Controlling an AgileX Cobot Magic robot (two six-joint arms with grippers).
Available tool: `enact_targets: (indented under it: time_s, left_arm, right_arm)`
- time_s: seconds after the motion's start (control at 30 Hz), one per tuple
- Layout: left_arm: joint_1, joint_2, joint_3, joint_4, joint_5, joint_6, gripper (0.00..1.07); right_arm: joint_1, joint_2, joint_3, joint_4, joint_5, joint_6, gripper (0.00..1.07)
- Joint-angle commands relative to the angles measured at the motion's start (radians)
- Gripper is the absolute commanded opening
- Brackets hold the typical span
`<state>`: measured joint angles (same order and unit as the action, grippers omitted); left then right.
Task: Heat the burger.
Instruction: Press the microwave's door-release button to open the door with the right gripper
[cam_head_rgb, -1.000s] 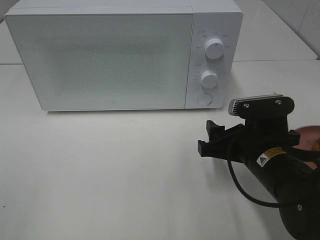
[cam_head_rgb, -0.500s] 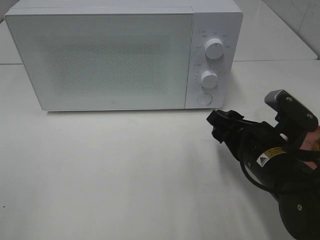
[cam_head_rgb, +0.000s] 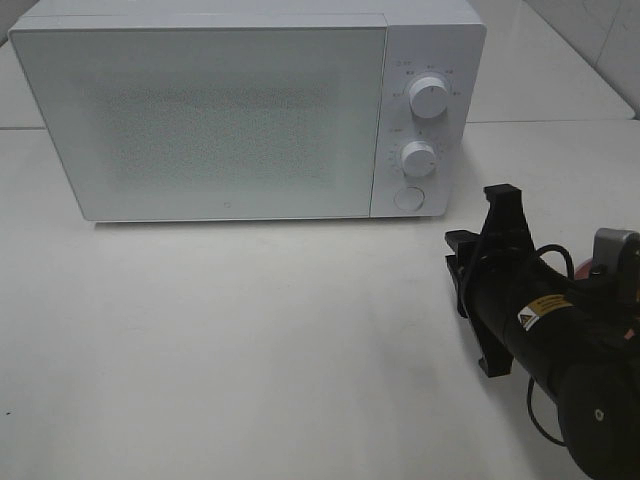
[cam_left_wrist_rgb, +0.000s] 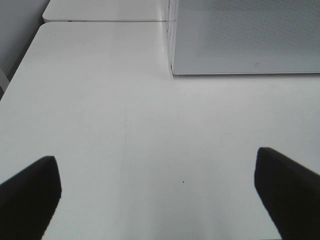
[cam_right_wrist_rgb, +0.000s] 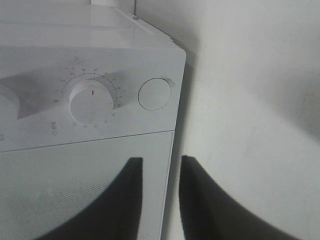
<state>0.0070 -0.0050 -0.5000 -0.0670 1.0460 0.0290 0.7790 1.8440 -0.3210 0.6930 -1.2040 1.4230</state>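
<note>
1. our left jaws stand spread wide over the table (cam_left_wrist_rgb: 150, 100), holding nothing.
2. the microwave (cam_head_rgb: 220, 120) sits at the back, door shut.
3. our right jaws, a narrow gap between them and nothing in it, face its round button (cam_right_wrist_rgb: 154, 94).
4. we cannot tell where the burger is.

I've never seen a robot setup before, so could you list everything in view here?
Microwave: one, white, door closed, back of the table.
Knobs: two, white, one above the other on the microwave's right panel.
Round button: one, white, below the knobs.
Table: one, white, under everything.
Pink plate: one, a sliver showing behind the right arm.
Burger: none in view.
Right arm: one, black, front right, jaws facing the microwave with a narrow gap, empty.
Left jaws: one pair, black, wide apart over bare table.
</note>
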Motion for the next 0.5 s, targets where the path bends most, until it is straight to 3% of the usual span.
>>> enact_targets:
  time_s: [0.03, 0.23, 0.5]
  left_arm:
    - [-0.006, -0.025, 0.003, 0.003, -0.009, -0.004, 1.00]
    - [-0.006, -0.025, 0.003, 0.003, -0.009, -0.004, 1.00]
    - [-0.006, -0.025, 0.003, 0.003, -0.009, -0.004, 1.00]
  right_arm:
    - [0.004, -0.003, -0.003, 0.000, -0.141, 0.089, 0.14]
    - [0.004, -0.003, -0.003, 0.000, -0.083, 0.131, 0.00]
    - [0.001, -0.003, -0.037, 0.002, 0.022, 0.111, 0.00]
